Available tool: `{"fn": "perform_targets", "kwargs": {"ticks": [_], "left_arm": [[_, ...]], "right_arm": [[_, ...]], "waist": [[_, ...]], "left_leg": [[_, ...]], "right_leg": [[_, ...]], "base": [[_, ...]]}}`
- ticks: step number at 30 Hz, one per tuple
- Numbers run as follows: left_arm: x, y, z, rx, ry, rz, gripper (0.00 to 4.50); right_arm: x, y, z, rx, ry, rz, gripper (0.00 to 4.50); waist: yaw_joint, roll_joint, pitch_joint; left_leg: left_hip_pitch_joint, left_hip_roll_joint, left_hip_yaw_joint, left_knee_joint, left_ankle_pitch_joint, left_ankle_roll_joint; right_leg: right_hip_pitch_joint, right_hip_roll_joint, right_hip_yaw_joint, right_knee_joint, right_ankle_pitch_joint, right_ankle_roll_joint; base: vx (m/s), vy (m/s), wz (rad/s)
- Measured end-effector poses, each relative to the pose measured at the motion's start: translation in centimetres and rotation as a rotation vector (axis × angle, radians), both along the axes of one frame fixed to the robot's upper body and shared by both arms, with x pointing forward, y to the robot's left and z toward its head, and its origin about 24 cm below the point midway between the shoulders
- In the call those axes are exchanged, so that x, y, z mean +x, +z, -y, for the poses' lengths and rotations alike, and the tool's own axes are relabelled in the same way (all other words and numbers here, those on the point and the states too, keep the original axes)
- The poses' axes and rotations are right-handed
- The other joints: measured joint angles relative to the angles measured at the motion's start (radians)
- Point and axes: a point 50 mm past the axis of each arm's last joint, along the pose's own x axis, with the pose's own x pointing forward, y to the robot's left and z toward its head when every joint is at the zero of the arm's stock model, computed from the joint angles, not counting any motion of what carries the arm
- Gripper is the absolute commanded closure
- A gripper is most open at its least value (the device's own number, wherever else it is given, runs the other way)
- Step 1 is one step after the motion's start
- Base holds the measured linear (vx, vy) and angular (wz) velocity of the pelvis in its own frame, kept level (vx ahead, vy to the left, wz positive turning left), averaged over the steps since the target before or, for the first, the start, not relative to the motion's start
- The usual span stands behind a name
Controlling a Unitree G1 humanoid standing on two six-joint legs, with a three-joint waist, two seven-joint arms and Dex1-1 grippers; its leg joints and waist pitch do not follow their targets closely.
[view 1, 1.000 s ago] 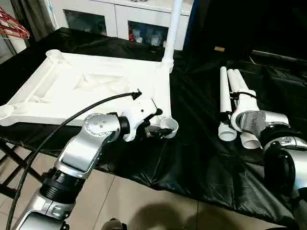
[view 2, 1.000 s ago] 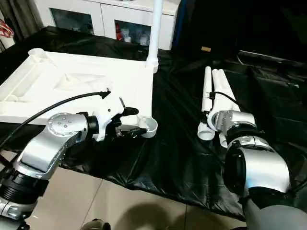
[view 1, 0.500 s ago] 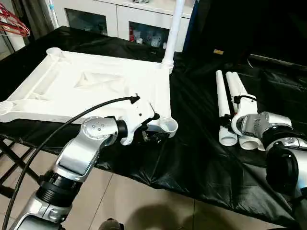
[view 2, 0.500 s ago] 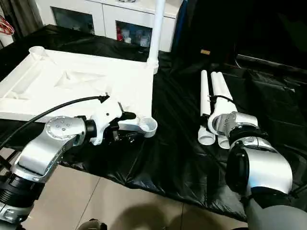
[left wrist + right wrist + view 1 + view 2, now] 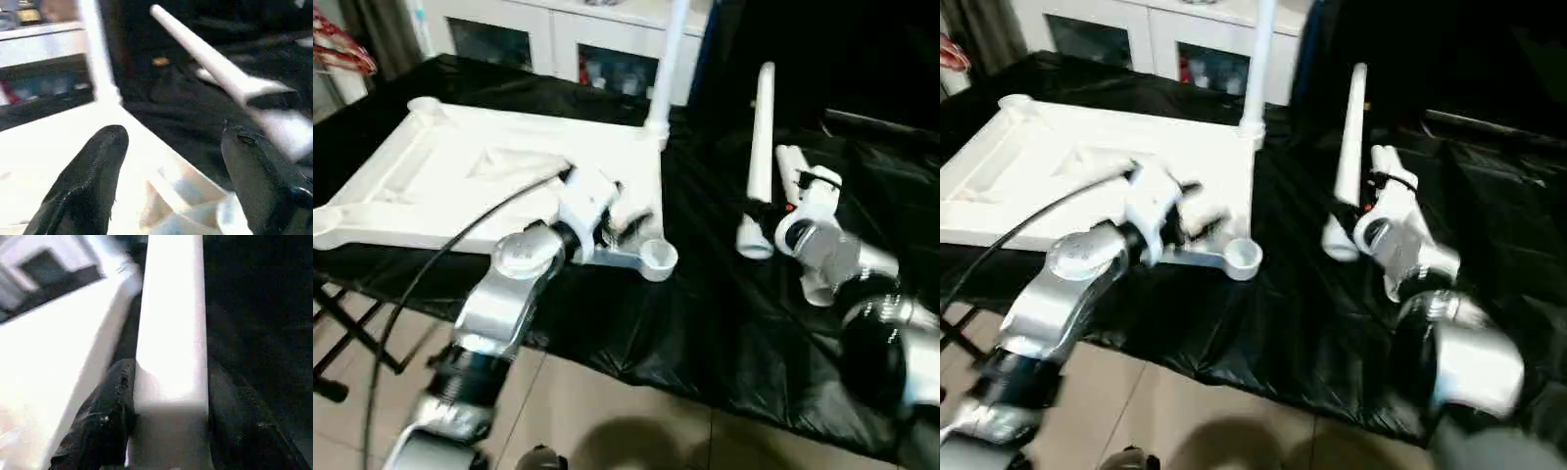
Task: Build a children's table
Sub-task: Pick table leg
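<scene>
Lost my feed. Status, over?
Right gripper shut on a leg, raised off the cloth. Left gripper open over the top near its empty front socket. One leg fitted.

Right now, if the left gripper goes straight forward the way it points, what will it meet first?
Probably the upright leg standing in the far corner socket of the table top. The left gripper, fingers open, hovers over the top's ribbed underside and points toward that corner. Depth is unclear, so it might pass beside it.
</scene>
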Motion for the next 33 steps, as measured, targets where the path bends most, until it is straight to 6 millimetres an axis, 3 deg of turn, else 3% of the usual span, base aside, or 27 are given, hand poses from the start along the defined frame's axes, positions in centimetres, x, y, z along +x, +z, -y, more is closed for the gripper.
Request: {"fn": "perform_targets", "kwargs": {"ticks": [5,7,9,12,16,27,33], "left_arm": [[0.2,-0.1,1.7,-0.167,-0.050,-0.096,0.98],[0.3,0.0,3.2,-0.264,-0.085,-0.167,0.98],[0.4,0.6,4.2,-0.356,-0.117,-0.217,0.65],[0.2,1.2,5.1,-0.448,-0.174,-0.278,0.61],[-0.5,1.3,5.9,-0.551,-0.263,-0.368,0.19],[-2.1,3.5,6.5,-0.692,-0.473,-0.396,0.18],[-1.4,3.1,6.1,-0.662,-0.354,-0.424,0.52]], "right_arm": [[-2.8,-1.1,-1.6,0.188,0.174,0.167,2.62],[-4.1,-0.7,-2.1,0.251,0.268,0.250,2.62],[-5.3,0.0,-2.6,0.321,0.359,0.330,2.63],[-6.7,1.1,-2.6,0.399,0.434,0.410,2.63],[-8.5,1.8,-2.9,0.485,0.524,0.454,2.63],[-9.5,2.8,-4.6,0.509,0.663,0.446,2.63],[-9.4,2.9,-5.4,0.424,0.681,0.418,2.63]], "waist": [[0.021,0.013,0.002],[0.028,0.013,0.002],[0.030,0.013,0.002],[0.034,0.013,0.002],[0.034,0.013,0.002],[0.042,0.012,0.002],[0.048,0.011,0.002]], "left_leg": [[-0.001,0.000,0.001,0.000,0.002,0.003],[0.000,0.000,0.000,0.000,0.003,0.005],[0.000,0.000,0.001,0.000,0.003,0.004],[0.002,0.000,0.001,-0.001,0.003,0.004],[0.002,0.001,0.000,-0.001,0.003,0.004],[-0.001,0.000,0.000,-0.003,0.003,0.004],[-0.003,0.000,0.000,-0.005,0.003,0.005]], "right_leg": [[0.000,-0.001,0.000,-0.001,0.000,0.000],[0.000,-0.001,-0.001,0.000,0.000,0.000],[0.001,-0.001,-0.001,0.000,0.000,0.000],[0.003,-0.001,-0.001,-0.002,0.001,-0.001],[0.003,-0.001,-0.001,-0.003,0.001,0.000],[0.004,-0.001,-0.002,-0.011,0.003,0.003],[0.003,-0.001,-0.002,-0.014,0.004,0.005]], "base": [[0.000,0.000,0.00],[0.000,0.000,0.00],[0.000,0.000,0.00],[0.000,0.000,0.00],[0.000,0.000,0.00],[0.000,0.000,0.00],[0.000,0.000,0.00]]}}
